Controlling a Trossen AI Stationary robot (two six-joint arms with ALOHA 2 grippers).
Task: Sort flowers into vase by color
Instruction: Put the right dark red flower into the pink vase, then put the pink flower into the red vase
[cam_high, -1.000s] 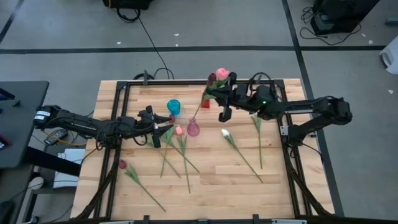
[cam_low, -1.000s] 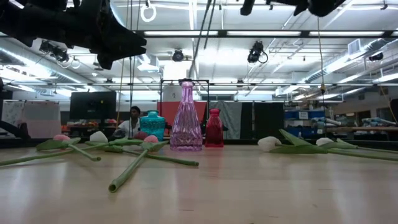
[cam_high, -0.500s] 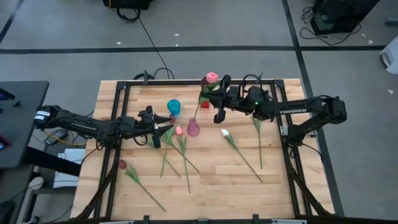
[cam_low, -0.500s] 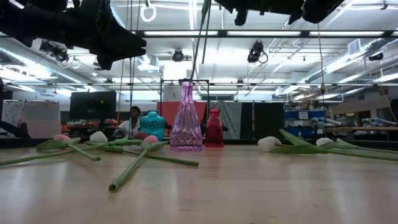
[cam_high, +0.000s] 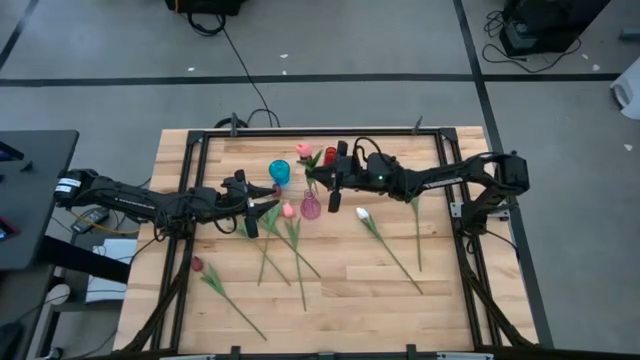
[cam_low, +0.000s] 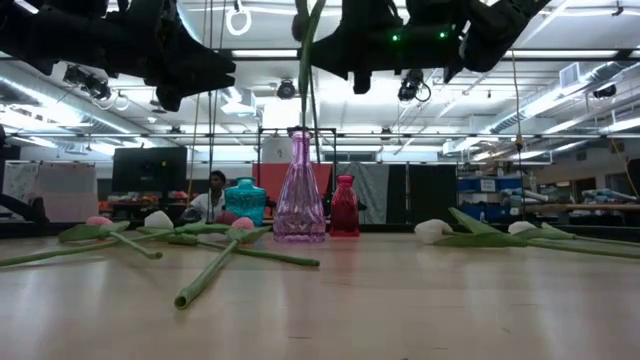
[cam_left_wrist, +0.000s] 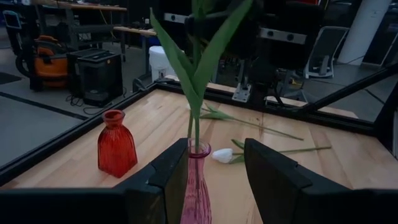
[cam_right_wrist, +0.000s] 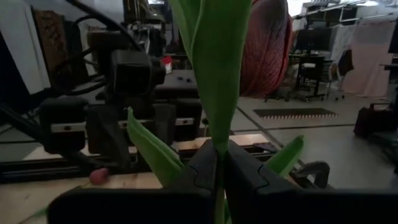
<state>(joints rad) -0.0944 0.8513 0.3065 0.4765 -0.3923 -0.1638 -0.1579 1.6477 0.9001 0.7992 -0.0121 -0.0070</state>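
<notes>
My right gripper (cam_high: 318, 177) reaches in from the right over the pink glass vase (cam_high: 311, 207) and is shut on a pink tulip (cam_high: 303, 150). The tulip stands upright, and its stem end (cam_left_wrist: 196, 138) enters the vase's mouth. My left gripper (cam_high: 268, 208) waits open just left of that vase, which shows between its fingers in the left wrist view (cam_left_wrist: 216, 149). A teal vase (cam_high: 279, 172) and a red vase (cam_left_wrist: 116, 145) stand nearby. Several more tulips lie flat on the table, among them a pink one (cam_high: 288, 210), a white one (cam_high: 362, 213) and a dark red one (cam_high: 197, 264). My right gripper pinches the tulip's green stem (cam_right_wrist: 219, 149) between its two fingers (cam_right_wrist: 202, 171), among the leaves and below the head. The fingers come in roughly level from the table's right, across the stem. The tulip is held upright, clear of the table, with its lower end in the pink vase's mouth (cam_low: 301, 131).
Tulip stems and leaves are spread over the middle of the table (cam_high: 300, 255), with one more at the right (cam_high: 415, 215). A black frame (cam_high: 200, 135) rims the wooden top. In the low view a person (cam_low: 215, 190) sits far behind the table.
My right gripper has moved toward the table's left edge and down, carrying the pink tulip from above the red vase to above the pink vase. The stem's lower end now stands at that vase's mouth.
</notes>
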